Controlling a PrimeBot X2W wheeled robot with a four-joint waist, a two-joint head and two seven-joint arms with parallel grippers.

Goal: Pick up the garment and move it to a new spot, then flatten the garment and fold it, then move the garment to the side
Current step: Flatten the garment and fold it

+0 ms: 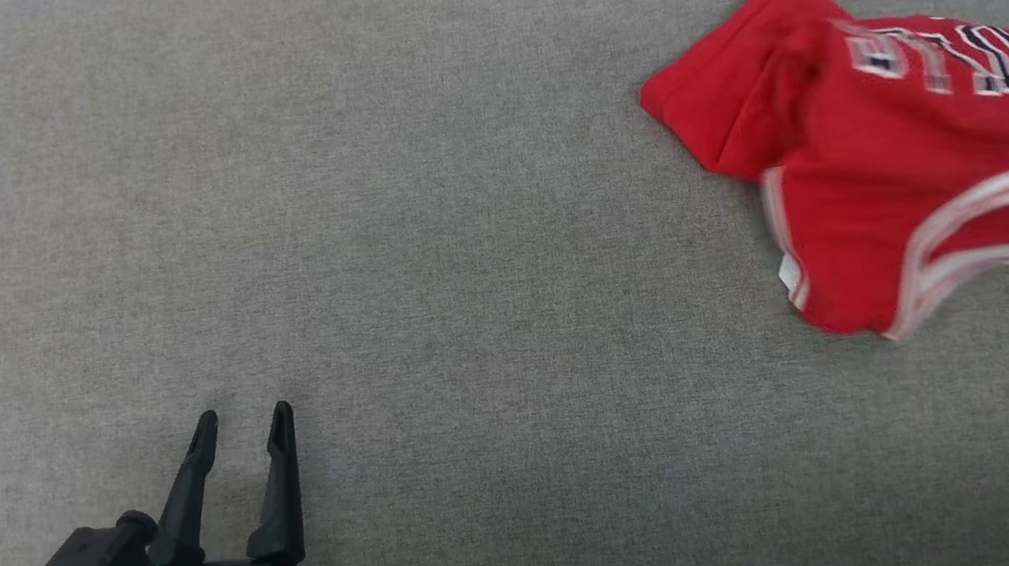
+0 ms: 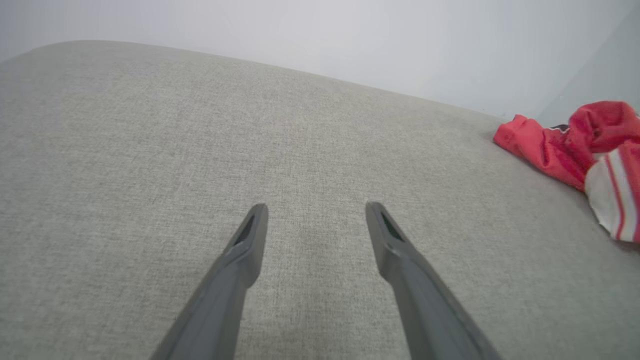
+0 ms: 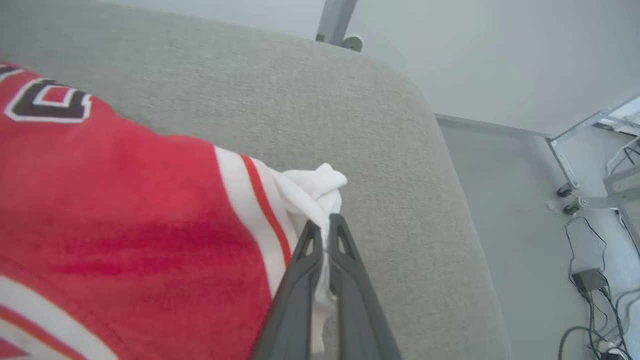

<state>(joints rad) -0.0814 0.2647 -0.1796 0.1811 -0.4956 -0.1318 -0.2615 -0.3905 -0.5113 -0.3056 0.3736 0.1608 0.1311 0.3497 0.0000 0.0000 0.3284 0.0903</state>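
Observation:
The red garment point(image 1: 910, 158) lies crumpled at the right of the grey cushion surface, its black white-outlined lettering and striped trim showing; its right part runs out of the head view. The left wrist view catches the garment point(image 2: 575, 145) at its far right. My left gripper point(image 1: 243, 421) hovers open at the lower left, far from the cloth, nothing between its fingers point(image 2: 250, 235). In the right wrist view my right gripper point(image 3: 325, 225) is shut on the white sleeve of the garment point(image 3: 125, 200), with white cloth bunched past its tips.
The grey upholstered surface point(image 1: 406, 238) spreads wide to the left of the garment. Its right edge point(image 3: 450, 200) drops to a pale floor with metal frame legs on casters point(image 3: 570, 190) and cables point(image 3: 590, 285).

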